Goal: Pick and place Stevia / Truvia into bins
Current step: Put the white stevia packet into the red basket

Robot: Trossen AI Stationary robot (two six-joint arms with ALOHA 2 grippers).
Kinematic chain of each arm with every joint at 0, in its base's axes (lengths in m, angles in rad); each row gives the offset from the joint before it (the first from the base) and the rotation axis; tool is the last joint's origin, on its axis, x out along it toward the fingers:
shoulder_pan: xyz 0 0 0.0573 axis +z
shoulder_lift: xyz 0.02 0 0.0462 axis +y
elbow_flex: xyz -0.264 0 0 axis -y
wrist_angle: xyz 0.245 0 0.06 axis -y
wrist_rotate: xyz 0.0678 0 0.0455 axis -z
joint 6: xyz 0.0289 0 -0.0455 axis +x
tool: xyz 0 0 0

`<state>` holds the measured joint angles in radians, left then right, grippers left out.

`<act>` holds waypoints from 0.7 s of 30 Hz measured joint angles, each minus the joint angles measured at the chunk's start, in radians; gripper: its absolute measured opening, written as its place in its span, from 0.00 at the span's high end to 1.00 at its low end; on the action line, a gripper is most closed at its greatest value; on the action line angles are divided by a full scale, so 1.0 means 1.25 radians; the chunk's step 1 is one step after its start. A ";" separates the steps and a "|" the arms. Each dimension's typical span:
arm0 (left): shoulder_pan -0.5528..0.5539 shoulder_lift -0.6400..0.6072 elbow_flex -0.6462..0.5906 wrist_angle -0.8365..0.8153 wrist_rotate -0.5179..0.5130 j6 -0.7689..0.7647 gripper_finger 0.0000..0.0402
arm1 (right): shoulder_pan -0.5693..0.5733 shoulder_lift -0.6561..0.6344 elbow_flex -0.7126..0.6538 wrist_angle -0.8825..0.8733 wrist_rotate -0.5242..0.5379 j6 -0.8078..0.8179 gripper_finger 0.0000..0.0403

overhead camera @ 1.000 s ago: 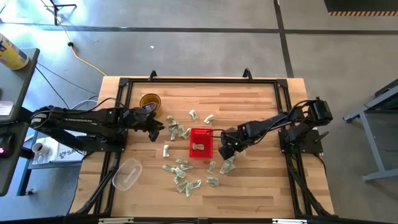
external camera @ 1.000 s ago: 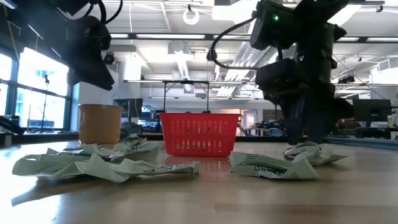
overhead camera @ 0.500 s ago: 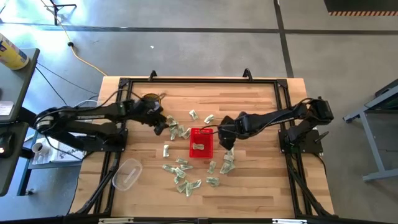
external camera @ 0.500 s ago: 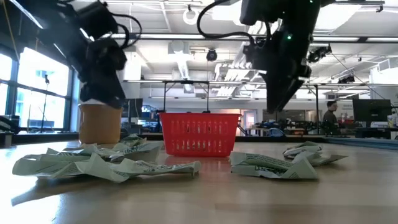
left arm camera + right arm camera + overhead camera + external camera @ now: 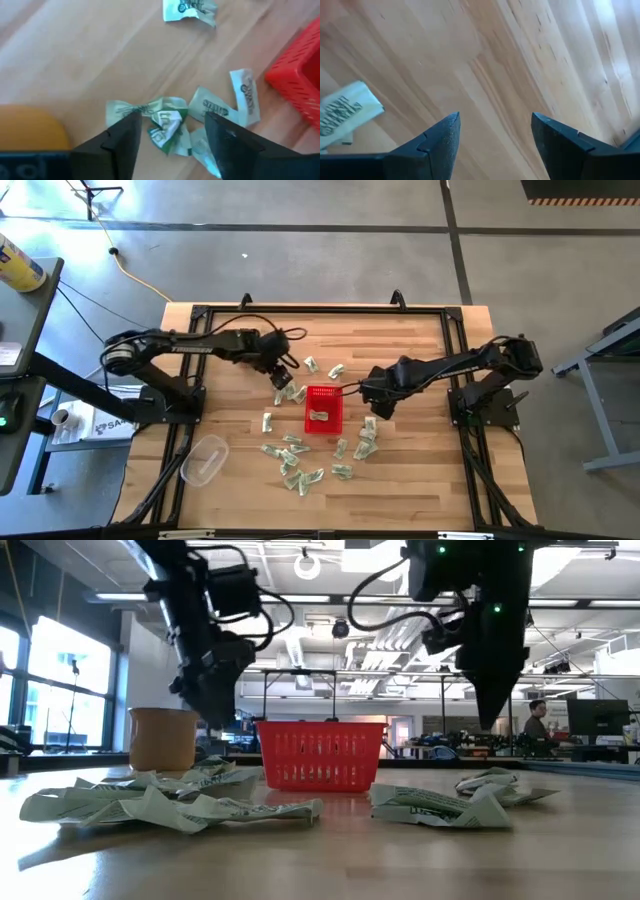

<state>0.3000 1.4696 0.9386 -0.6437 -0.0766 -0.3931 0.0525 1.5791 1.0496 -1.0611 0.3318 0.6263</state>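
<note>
Many pale green and white Stevia sachets [image 5: 300, 455] lie crumpled and scattered on the wooden table around the red basket [image 5: 323, 410]. One sachet [image 5: 320, 416] lies inside the basket. My left gripper [image 5: 280, 375] hovers open over a cluster left of the basket. In the left wrist view its fingers stand on either side of a crumpled sachet [image 5: 167, 125] without touching it. My right gripper [image 5: 372, 402] hangs open above bare wood just right of the basket, raised off the table in the low view [image 5: 493, 715]. A sachet [image 5: 347, 115] shows beside it.
The round amber cup [image 5: 160, 738] stands toward the far left, partly under my left arm. A clear plastic tub [image 5: 204, 460] sits near the table's near-left corner. A black frame [image 5: 320, 307] rims the table. Bare wood lies far right of the basket.
My left gripper has swung from beside the amber cup toward the table's right and come down over the sachets left of the basket. My right gripper has risen off the sachets right of the basket, holding nothing, and shifted slightly toward the far edge.
</note>
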 joint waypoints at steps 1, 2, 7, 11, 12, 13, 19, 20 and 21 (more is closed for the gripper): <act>-0.005 0.009 0.018 -0.026 -0.015 0.001 0.42 | 0.000 -0.006 -0.005 0.001 0.004 0.000 0.41; -0.012 0.016 0.033 -0.042 -0.027 0.001 0.44 | 0.000 -0.013 -0.007 -0.001 0.010 0.000 0.41; -0.052 0.018 0.067 -0.051 -0.076 0.010 0.52 | -0.013 -0.041 -0.015 -0.012 0.044 -0.003 0.41; -0.077 0.037 0.086 -0.060 -0.079 0.092 0.53 | -0.040 -0.052 -0.015 -0.022 0.053 -0.033 0.41; -0.080 0.047 0.091 -0.079 -0.079 0.112 0.53 | -0.048 -0.052 -0.015 -0.022 0.057 -0.046 0.41; -0.079 0.060 0.096 -0.105 -0.079 0.135 0.53 | -0.057 -0.052 -0.015 -0.022 0.057 -0.061 0.41; -0.077 0.173 0.163 -0.235 -0.080 0.164 0.45 | -0.118 -0.052 -0.015 -0.015 0.039 -0.116 0.41; -0.078 0.190 0.175 -0.244 -0.073 0.163 0.43 | -0.127 -0.052 -0.015 -0.015 0.032 -0.124 0.41; -0.078 0.208 0.190 -0.263 -0.066 0.162 0.42 | -0.136 -0.052 -0.015 -0.014 0.028 -0.129 0.41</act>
<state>0.2024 1.7294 1.1756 -0.9727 -0.1590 -0.1905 -0.1171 1.5146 1.0306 -1.0791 0.3669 0.4645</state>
